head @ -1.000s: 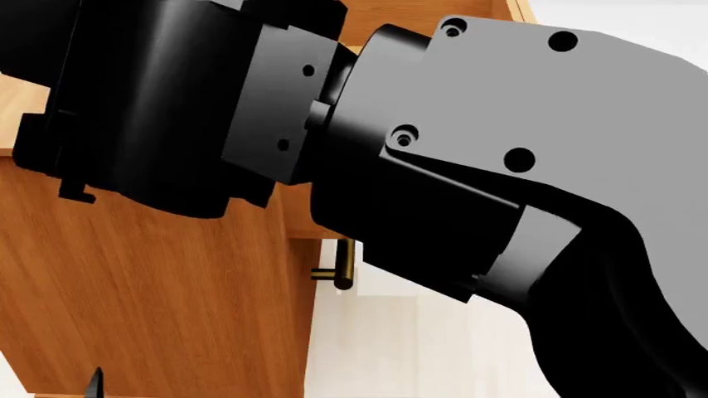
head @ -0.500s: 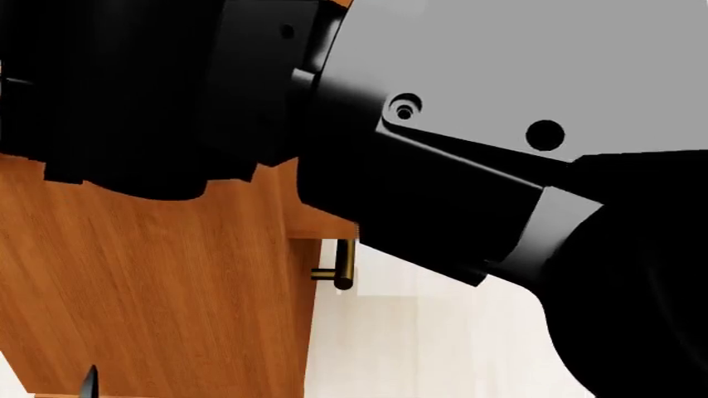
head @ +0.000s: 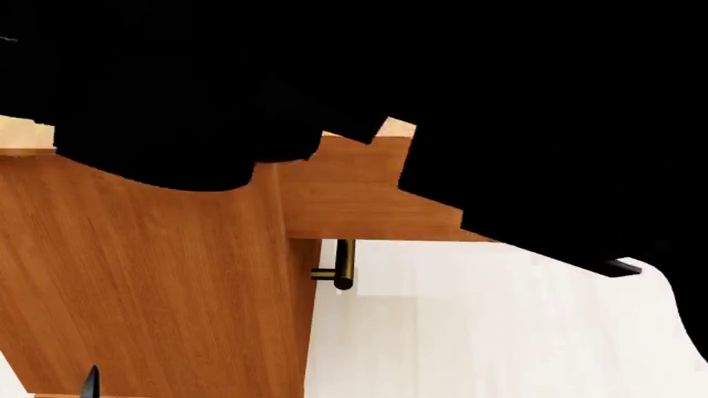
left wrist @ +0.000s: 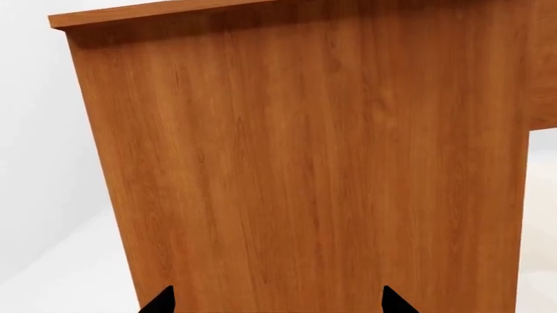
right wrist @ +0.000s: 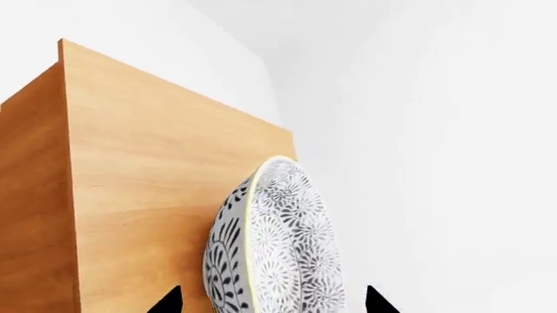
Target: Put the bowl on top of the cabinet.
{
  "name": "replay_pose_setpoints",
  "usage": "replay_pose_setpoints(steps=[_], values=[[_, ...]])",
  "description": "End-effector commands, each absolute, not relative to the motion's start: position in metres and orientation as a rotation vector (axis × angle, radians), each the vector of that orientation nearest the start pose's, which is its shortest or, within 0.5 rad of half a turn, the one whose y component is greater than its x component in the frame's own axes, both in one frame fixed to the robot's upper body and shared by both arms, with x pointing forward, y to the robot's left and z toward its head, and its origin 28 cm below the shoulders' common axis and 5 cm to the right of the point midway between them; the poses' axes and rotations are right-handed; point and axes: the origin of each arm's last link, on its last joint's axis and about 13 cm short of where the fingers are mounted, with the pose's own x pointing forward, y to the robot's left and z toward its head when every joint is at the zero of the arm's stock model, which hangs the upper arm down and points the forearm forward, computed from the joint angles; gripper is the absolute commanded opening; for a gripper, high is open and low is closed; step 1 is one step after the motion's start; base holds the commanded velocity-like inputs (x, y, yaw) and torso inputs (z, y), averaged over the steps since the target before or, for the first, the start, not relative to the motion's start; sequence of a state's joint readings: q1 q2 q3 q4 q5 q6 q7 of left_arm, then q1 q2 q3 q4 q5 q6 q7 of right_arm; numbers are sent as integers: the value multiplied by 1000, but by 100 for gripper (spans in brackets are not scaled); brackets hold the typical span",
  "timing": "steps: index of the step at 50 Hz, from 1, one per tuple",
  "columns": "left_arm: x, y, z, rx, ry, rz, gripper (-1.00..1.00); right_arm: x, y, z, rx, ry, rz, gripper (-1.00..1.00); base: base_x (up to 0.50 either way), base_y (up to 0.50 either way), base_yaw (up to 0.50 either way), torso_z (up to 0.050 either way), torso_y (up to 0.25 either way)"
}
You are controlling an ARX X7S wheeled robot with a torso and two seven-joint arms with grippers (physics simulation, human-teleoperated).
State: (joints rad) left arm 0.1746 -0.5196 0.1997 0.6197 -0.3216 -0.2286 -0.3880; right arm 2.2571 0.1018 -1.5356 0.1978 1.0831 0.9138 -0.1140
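Bowl between the open right fingers on top of the cabinet.

The cabinet (right wrist: 165,189) fills most of the left wrist view, its orange-brown wood side (left wrist: 304,169) just before the left wrist camera and one brass handle (head: 343,265) visible from the head. The patterned bowl (right wrist: 278,241) stands upright between the right fingers (right wrist: 165,301), which are open around it. The left fingers (left wrist: 161,301) are spread wide, holding nothing.
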Motion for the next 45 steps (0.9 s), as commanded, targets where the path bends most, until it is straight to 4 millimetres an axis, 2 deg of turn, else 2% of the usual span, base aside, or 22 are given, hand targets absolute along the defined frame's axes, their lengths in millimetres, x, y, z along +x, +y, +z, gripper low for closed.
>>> replay_pose_setpoints(steps=[1, 19, 21, 25, 26, 31, 32, 35, 37, 45], values=[[160, 238, 92, 122, -109, -27, 100, 271, -10, 444, -1171, -46, 581, 100, 0, 0, 0, 0, 0], [168, 236, 82, 143, -80, -20, 100, 266, -106, 410, -952, 25, 359, 100, 0, 0, 0, 0, 0], [169, 234, 81, 146, -75, -23, 100, 265, -122, 398, -901, 40, 318, 100, 0, 0, 0, 0, 0], [169, 233, 79, 149, -71, -26, 100, 266, -139, 382, -840, 60, 269, 100, 0, 0, 0, 0, 0], [169, 233, 78, 150, -67, -28, 100, 265, -149, 372, -806, 64, 246, 100, 0, 0, 0, 0, 0], [173, 232, 75, 153, -55, -27, 100, 258, -167, 350, -729, 53, 203, 100, 0, 0, 0, 0, 0], [174, 231, 73, 155, -50, -26, 100, 254, -173, 340, -705, 44, 190, 100, 0, 0, 0, 0, 0], [175, 231, 70, 157, -41, -26, 100, 247, -182, 325, -665, 29, 177, 100, 0, 0, 0, 0, 0], [177, 230, 69, 160, -35, -32, 100, 240, -190, 307, -621, 17, 163, 100, 0, 0, 0, 0, 0], [183, 231, 64, 154, -16, -20, 100, 224, -202, 255, -539, -22, 157, 100, 0, 0, 0, 0, 0]])
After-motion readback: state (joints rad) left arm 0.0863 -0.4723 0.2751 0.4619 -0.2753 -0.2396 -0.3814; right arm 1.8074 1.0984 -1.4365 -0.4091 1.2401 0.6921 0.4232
